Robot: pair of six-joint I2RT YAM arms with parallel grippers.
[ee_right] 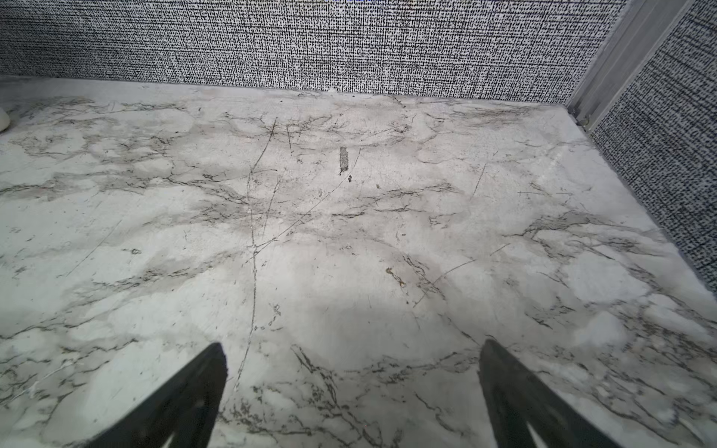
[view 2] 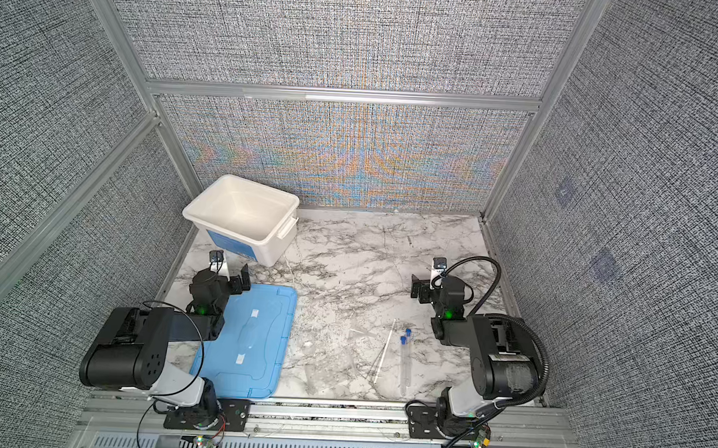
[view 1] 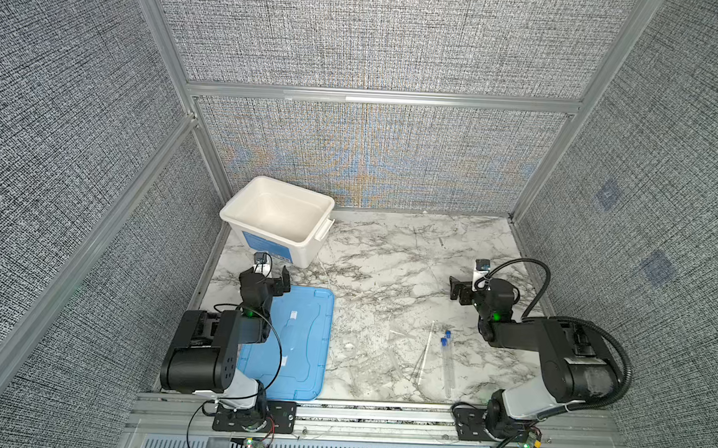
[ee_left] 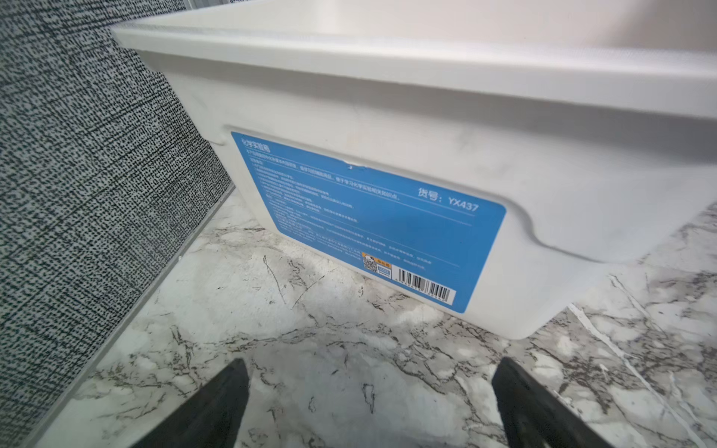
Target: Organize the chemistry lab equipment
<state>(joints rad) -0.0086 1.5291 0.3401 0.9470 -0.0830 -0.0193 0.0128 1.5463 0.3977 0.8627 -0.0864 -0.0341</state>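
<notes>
Two long clear tubes with blue caps lie side by side on the marble table at the front right in both top views. Thin clear rods rest just left of them, and small transparent pieces lie further left. My left gripper hangs open and empty in front of the white tub. My right gripper is open and empty over bare marble, behind the tubes.
The white tub with a blue label stands at the back left, its inside showing nothing. A flat blue lid lies at the front left, partly under my left arm. Fabric walls enclose the table.
</notes>
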